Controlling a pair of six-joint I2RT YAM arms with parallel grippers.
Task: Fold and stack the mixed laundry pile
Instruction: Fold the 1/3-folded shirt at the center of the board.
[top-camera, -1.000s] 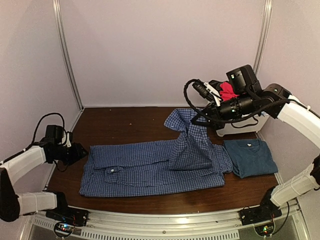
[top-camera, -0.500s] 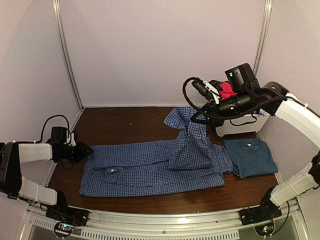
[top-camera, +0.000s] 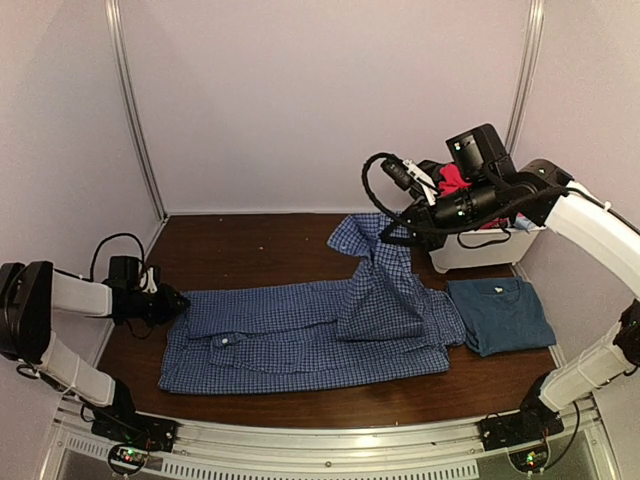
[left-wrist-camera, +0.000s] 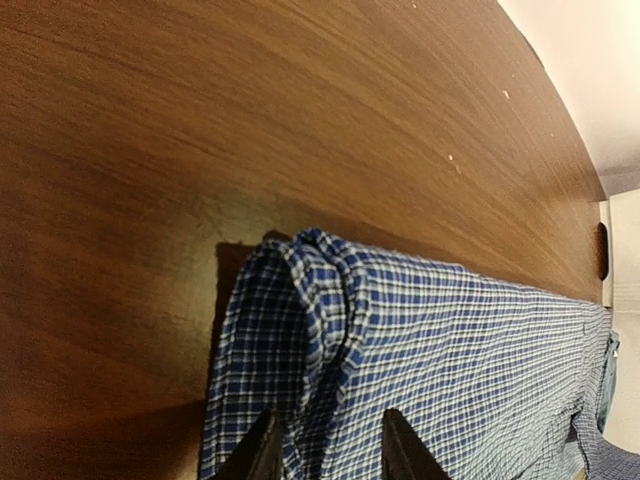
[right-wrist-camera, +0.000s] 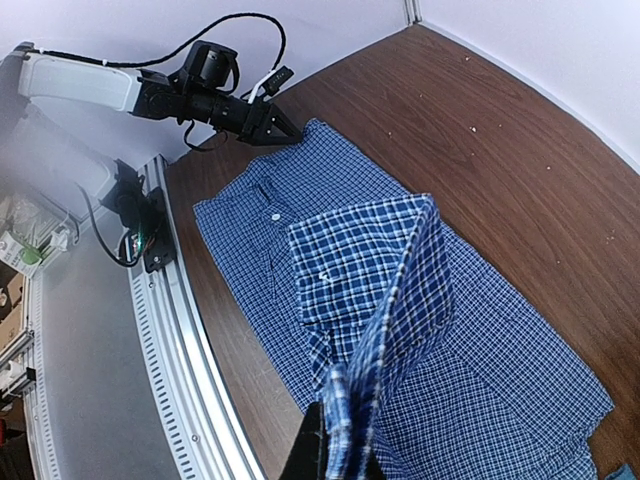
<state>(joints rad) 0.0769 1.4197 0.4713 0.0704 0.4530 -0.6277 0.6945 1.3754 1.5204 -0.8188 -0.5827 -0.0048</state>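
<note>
- Done, by the look of it: dark-blue T-shirt (top-camera: 500, 315) folded flat on the table (top-camera: 250, 250), below and to the right of the right gripper (top-camera: 395, 232).
- In hand: check shirt (top-camera: 290, 335), spread flat between both grippers and not yet folded down.
- Right gripper pinched tight on one part of the check shirt, raised, cloth hanging beneath.
- Left gripper (left-wrist-camera: 325, 450) astride the shirt's rolled end, fingers (left-wrist-camera: 262, 450) partly apart; hard to say whether gripping.
- Left to do: folding and stacking this shirt, then the red garment (top-camera: 455, 180) in the white bin (top-camera: 490, 255) behind the right gripper.
</note>
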